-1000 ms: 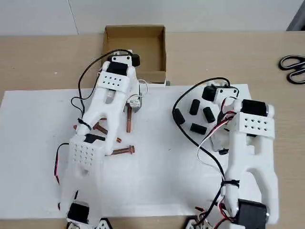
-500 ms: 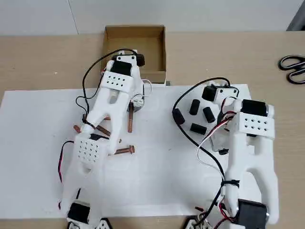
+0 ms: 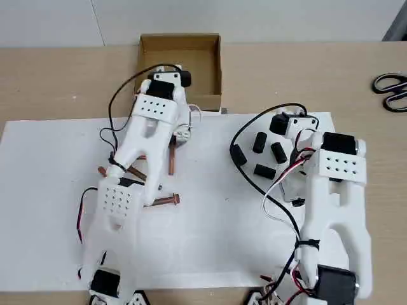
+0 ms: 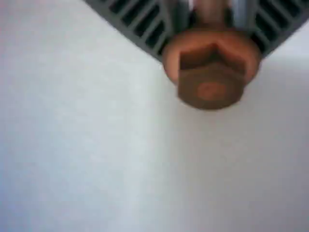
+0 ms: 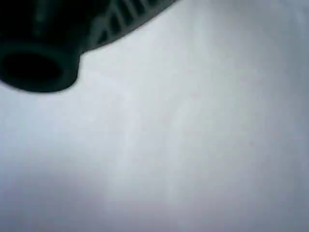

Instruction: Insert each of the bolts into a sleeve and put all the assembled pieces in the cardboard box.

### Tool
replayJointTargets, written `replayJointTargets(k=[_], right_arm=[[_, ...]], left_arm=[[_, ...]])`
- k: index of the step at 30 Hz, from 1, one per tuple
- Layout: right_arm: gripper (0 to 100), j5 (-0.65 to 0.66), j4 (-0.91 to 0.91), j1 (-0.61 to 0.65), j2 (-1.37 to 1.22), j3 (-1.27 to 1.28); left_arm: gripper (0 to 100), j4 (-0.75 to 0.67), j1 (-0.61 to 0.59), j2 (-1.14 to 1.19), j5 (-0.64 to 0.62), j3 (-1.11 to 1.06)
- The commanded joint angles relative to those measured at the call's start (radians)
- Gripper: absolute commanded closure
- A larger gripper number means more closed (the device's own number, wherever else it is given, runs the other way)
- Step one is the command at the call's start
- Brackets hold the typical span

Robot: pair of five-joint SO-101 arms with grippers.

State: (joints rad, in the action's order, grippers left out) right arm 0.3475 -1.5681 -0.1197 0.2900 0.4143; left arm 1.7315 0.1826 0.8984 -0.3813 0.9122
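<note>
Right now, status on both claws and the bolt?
Left claw shut on a bolt, gripped by the shank. Right claw shut on a sleeve. Four loose sleeves on the paper between them.

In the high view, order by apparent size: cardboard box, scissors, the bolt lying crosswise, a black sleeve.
1. cardboard box
2. scissors, partly cut off at the frame edge
3. bolt
4. black sleeve

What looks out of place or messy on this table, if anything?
Nothing looks broken or spilled. The bolts lie loose at odd angles on the paper, and the sleeves sit scattered too, but that seems to be stock waiting. The one stray item is the scissors at the table edge, away from the work.
</note>
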Motion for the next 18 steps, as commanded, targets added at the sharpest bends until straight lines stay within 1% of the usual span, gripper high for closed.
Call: replayJointTargets(k=[1, 3, 6, 8, 10, 14, 18], right_arm=[[99.5, -0.028, -0.082, 0.005, 0.044, -0.138], [99.5, -0.031, -0.134, 0.005, 0.044, -0.219], [99.5, -0.031, -0.159, 0.005, 0.044, -0.287], [99.5, -0.038, -0.163, 0.005, 0.047, -0.298], [99.5, -0.074, -0.165, 0.002, 0.079, -0.299], [99.6, -0.091, -0.157, 0.008, 0.232, -0.301], [99.6, -0.094, -0.156, 0.09, 0.414, -0.29]], left_arm=[[100, 0.023, 0.005, -0.209, 0.002, 0.022], [100, 0.023, 0.005, -0.279, 0.002, 0.022], [100, 0.023, -0.005, -0.374, 0.008, 0.022], [100, 0.023, -0.017, -0.434, 0.054, 0.022], [100, 0.023, -0.023, -0.496, 0.123, 0.022], [100, 0.023, -0.026, -0.617, 0.218, 0.022], [100, 0.023, -0.026, -0.75, 0.244, 0.021]])
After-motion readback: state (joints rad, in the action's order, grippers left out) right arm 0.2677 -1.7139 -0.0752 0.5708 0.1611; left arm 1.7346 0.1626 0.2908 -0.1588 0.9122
